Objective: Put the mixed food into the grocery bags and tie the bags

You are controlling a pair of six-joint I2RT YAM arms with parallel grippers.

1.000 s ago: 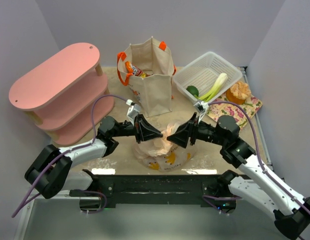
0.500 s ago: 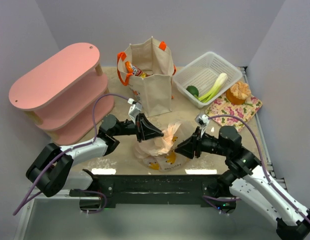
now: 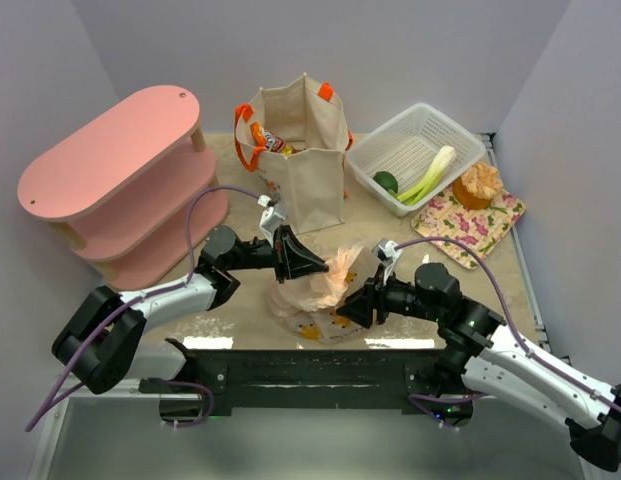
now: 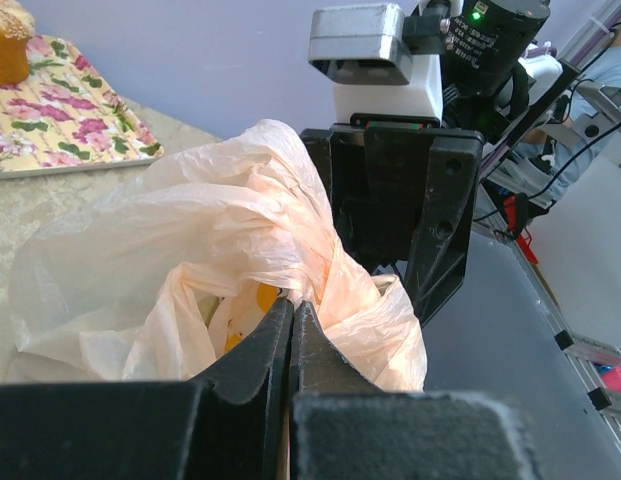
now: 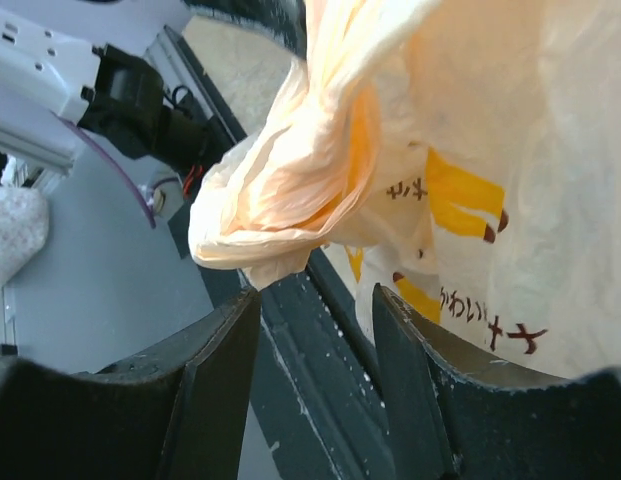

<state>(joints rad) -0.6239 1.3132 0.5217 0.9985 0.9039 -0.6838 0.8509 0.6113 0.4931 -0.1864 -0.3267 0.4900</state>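
Observation:
The thin peach plastic bag (image 3: 325,295) sits at the near middle of the table, its top bunched; it also shows in the left wrist view (image 4: 200,250) and the right wrist view (image 5: 470,150). My left gripper (image 3: 320,268) is shut on a handle of the bag (image 4: 290,300). My right gripper (image 3: 342,312) is open at the bag's near right side, a twisted peach handle (image 5: 280,220) hanging just above its jaws (image 5: 315,300). The beige canvas tote (image 3: 300,160) stands behind with snack packets (image 3: 265,138) inside. A leek (image 3: 430,172) and a green vegetable (image 3: 385,182) lie in the white basket (image 3: 410,140). Bread (image 3: 478,184) sits on the floral mat (image 3: 480,225).
A pink three-tier shelf (image 3: 115,180) stands at the left. The black mounting rail (image 3: 320,365) runs along the near edge just below the bag. Grey walls close in the back and sides.
My right gripper has swung down and toward the near edge, and now sits open at the bag's near right. The left gripper has stayed put, holding its handle.

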